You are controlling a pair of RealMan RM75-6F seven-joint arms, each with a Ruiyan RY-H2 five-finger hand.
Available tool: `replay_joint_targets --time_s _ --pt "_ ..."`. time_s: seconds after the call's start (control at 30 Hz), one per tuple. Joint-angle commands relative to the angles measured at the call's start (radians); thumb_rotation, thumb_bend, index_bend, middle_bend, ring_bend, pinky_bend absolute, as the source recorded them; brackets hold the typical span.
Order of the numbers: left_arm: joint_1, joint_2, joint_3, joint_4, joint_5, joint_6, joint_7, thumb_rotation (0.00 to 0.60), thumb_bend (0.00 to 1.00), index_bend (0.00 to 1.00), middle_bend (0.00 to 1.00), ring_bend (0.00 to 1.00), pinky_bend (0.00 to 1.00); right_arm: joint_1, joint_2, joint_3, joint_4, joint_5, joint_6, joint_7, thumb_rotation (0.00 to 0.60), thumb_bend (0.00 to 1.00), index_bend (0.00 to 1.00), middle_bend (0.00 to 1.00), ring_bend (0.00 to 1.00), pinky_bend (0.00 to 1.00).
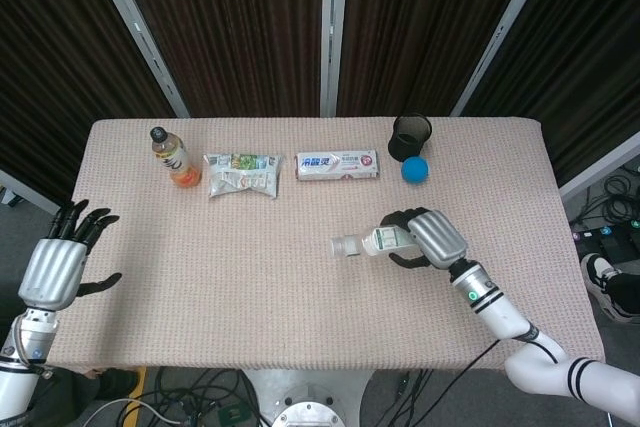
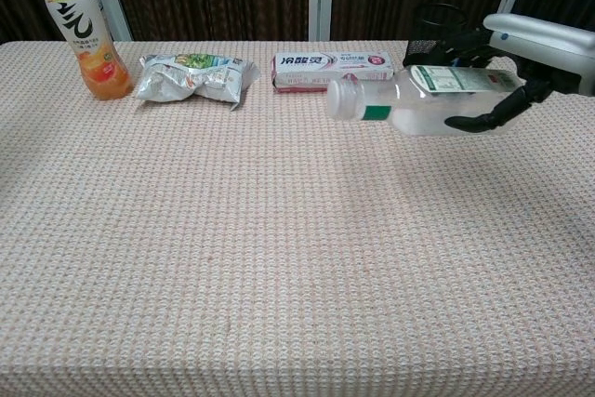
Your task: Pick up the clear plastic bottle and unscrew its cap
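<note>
My right hand (image 1: 428,239) (image 2: 521,67) grips the clear plastic bottle (image 1: 375,242) (image 2: 414,99) by its body and holds it lying sideways above the table. The white cap (image 1: 343,246) (image 2: 341,99) points to the left and is free. My left hand (image 1: 58,265) hovers with fingers spread at the table's left edge, far from the bottle; the chest view does not show it.
Along the back of the table (image 1: 250,277) stand an orange drink bottle (image 1: 172,158) (image 2: 85,30), a snack bag (image 1: 241,173) (image 2: 193,77), a toothpaste box (image 1: 338,164) (image 2: 333,71), a black mesh cup (image 1: 411,135) and a blue ball (image 1: 415,169).
</note>
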Motion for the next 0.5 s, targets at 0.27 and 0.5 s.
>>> replay_joint_targets --time_s 0.27,0.5 --pt "-0.166 -0.053 -0.046 0.014 0.101 -0.096 -0.215 0.600 0.10 0.22 0.16 0.03 0.03 0.154 -0.168 0.058 0.038 0.004 -0.072 0.197 0.600 0.50 0.67 0.55 0.46 0.51" --pt "-0.226 -0.126 -0.051 0.053 0.115 -0.114 -0.285 0.600 0.10 0.22 0.16 0.03 0.04 0.197 -0.267 0.070 0.127 0.019 -0.062 0.295 0.600 0.61 0.68 0.56 0.46 0.52"
